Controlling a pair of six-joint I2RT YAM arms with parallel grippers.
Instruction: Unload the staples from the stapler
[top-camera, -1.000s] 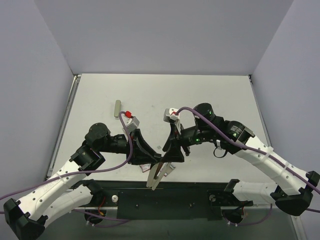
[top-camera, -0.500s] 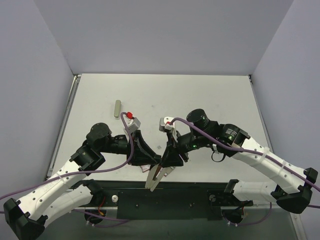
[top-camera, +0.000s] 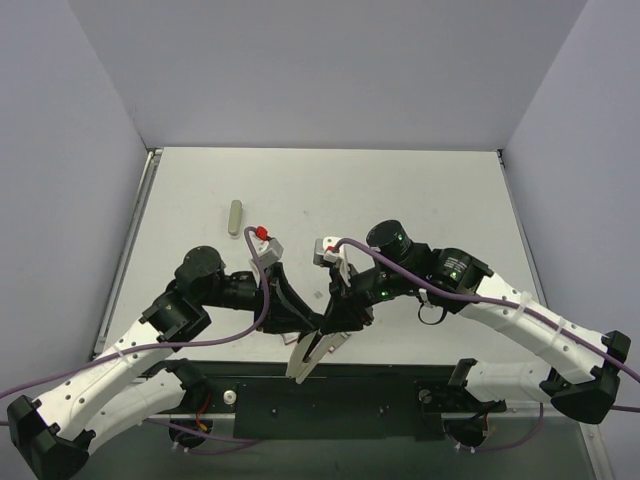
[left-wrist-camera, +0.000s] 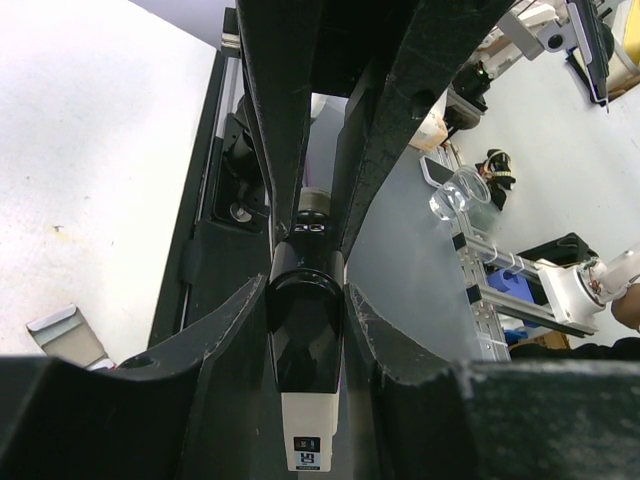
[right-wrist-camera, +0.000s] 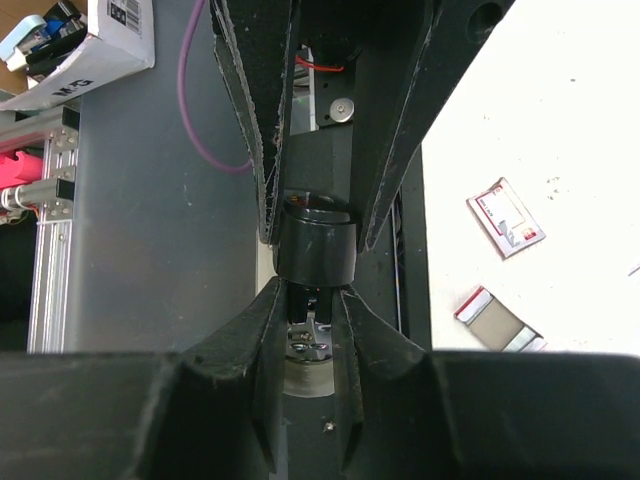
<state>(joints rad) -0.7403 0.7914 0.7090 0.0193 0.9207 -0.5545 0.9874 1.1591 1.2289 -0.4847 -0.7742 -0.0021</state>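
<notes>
The stapler (top-camera: 308, 352) hangs tilted over the table's near edge, pale grey with a black end. My left gripper (top-camera: 303, 322) is shut on it. In the left wrist view its jaws (left-wrist-camera: 305, 292) clamp the stapler's glossy black cap (left-wrist-camera: 305, 335) from both sides, with the pale body below. My right gripper (top-camera: 338, 315) meets it from the right. In the right wrist view its jaws (right-wrist-camera: 308, 292) stand narrow on a thin dark part just under the black cap (right-wrist-camera: 315, 248), and the pads look to be touching it. Staples do not show.
A small red-and-white box (right-wrist-camera: 505, 217) and a small grey box with a red edge (right-wrist-camera: 495, 318) lie on the white table by the grippers. A short olive-grey bar (top-camera: 234, 216) lies at the left middle. The black base plate (top-camera: 330, 395) runs along the near edge.
My right gripper has moved down a little, and its jaws have narrowed onto the stapler's end. The left gripper keeps its hold and has barely moved.
</notes>
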